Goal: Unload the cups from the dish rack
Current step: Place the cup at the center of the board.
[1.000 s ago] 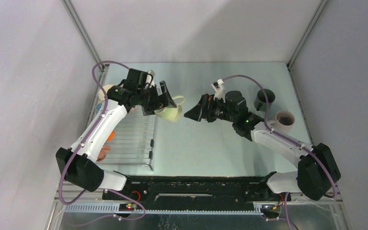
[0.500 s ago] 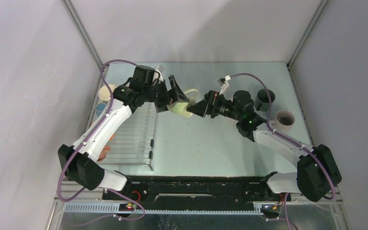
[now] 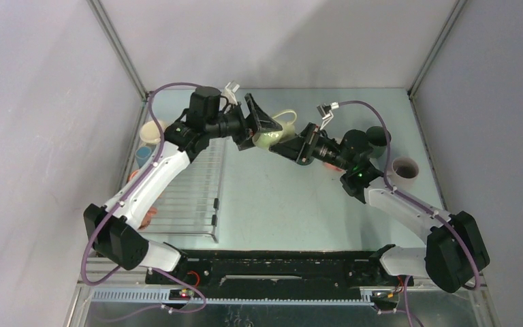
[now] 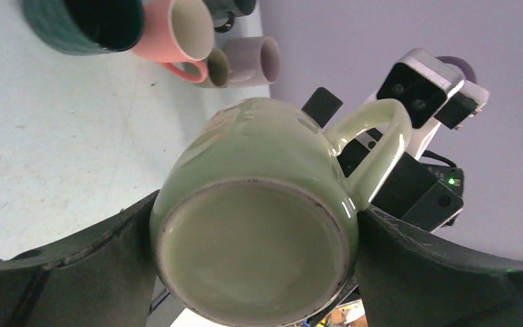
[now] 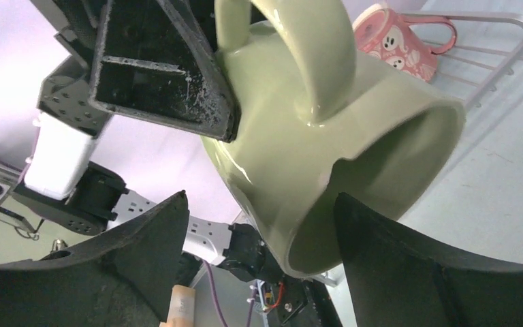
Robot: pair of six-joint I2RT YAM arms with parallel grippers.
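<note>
- In the last second the left gripper (image 3: 265, 131) has carried the green mug (image 4: 259, 225) away from the rack (image 3: 191, 197), higher and toward the middle of the table (image 3: 279, 204). The right gripper (image 5: 279, 252) has come up to meet it.
- The left gripper is clamped on the mug's body near the base. The mug is in the air on its side, with its mouth toward the right arm.
- The right gripper is spread, with one finger at the mug's open mouth and the other outside its wall. I cannot tell if it touches the mug yet.
- I judge this to be a handover. This mug is already out of the rack but not yet set down.
- A pink mug (image 5: 395, 44) is on the rack, and more cups (image 3: 148, 139) show at the rack's left edge, partly hidden by the left arm.
- Other mugs (image 3: 391, 153) stand on the table at the far right.
- The left fingers and the handle leave the right fingers little room to grip.
</note>
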